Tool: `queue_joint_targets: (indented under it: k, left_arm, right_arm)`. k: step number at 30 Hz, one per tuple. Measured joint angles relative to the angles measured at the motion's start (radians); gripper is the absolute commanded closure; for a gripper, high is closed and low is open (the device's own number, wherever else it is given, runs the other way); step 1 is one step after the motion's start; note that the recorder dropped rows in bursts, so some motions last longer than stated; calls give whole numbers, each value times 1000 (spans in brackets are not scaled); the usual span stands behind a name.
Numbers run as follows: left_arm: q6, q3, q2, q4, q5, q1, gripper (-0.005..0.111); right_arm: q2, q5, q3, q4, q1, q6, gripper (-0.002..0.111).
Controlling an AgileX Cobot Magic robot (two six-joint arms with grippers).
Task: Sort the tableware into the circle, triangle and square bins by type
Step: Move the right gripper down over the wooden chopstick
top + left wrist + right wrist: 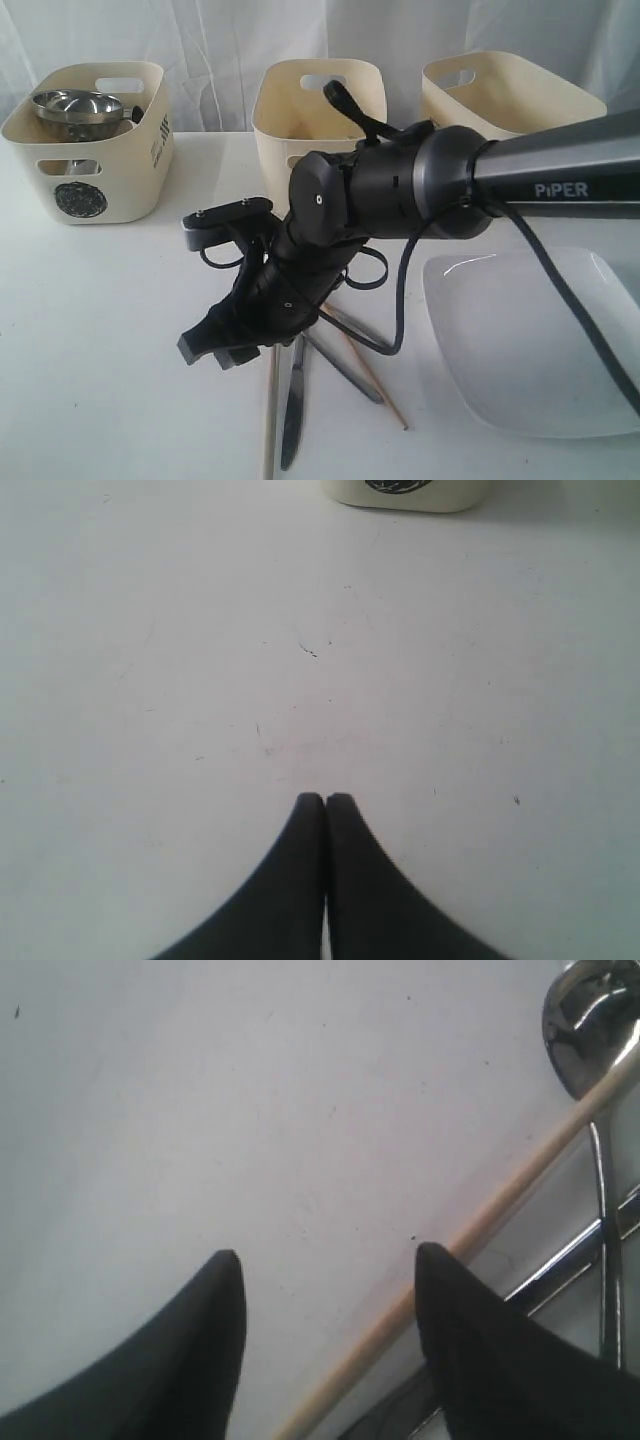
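Observation:
My right gripper (215, 352) reaches across the middle and hangs low over the table, at the left end of a heap of cutlery. It is open, with nothing between its fingers (325, 1257). A wooden chopstick (480, 1225) runs just beside one fingertip. The steel spoon (590, 1030) and other steel handles (570, 1260) lie beyond it. A knife (292, 410) and chopsticks (372, 380) show under the arm. The large white plate (530, 340) lies at the right. A steel bowl (78, 105) sits in the circle bin (85, 150). My left gripper (325, 800) is shut and empty over bare table.
Two more cream bins stand along the back, one in the middle (320, 110) and one at the right (510, 95); their marks are hidden. The circle bin's base (405, 492) lies ahead of the left gripper. A white curtain closes off the back.

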Motion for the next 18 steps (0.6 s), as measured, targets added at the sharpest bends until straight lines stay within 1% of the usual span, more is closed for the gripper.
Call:
queue_joint_targets:
  k: [2, 7, 9, 18]
  left_arm:
    - [0, 0, 0, 0, 0, 0, 107]
    - [0, 0, 0, 0, 0, 0, 107]
    - [0, 0, 0, 0, 0, 0, 107]
    - [0, 0, 0, 0, 0, 0, 107]
  right_arm:
    - [2, 0, 0, -24, 0, 42, 58]
    - [27, 1, -5, -176, 0, 225, 59]
    - [41, 1, -5, -208, 0, 278, 60]
    - [90, -6, -6, -235, 0, 316, 67]
